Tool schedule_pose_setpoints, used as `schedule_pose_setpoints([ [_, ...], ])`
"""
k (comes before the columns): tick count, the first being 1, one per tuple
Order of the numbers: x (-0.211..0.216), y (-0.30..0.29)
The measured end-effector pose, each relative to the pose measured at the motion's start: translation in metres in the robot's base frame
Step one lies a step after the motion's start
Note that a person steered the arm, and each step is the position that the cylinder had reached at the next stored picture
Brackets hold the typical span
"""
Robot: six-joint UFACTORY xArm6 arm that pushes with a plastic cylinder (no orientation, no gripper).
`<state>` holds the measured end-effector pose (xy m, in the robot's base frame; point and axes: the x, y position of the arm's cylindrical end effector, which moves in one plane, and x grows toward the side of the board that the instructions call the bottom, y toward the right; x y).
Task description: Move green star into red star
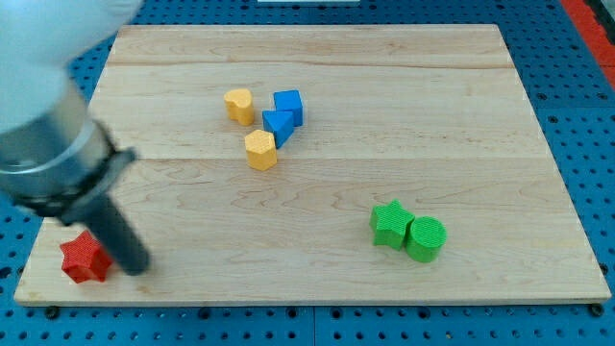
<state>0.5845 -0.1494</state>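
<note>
The green star [389, 224] lies at the view's lower right, touching a green cylinder [426, 238] on its right. The red star [84, 258] lies at the view's lower left corner of the board. My tip [137, 266] is at the end of the dark rod, just right of the red star and close to it, far to the left of the green star.
A yellow heart-like block [239, 105], a blue cube [288, 106], a blue triangular block [278, 126] and a yellow hexagonal block [259, 150] cluster at the upper middle. The wooden board [317, 269] rests on a blue pegboard. The arm's large body fills the upper left.
</note>
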Motion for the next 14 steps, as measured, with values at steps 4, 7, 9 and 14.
schedule_pose_setpoints([
  [4,-0.022,0.329],
  [7,-0.053,0.342],
  [9,-0.041,0.269],
  [14,-0.056,0.089],
])
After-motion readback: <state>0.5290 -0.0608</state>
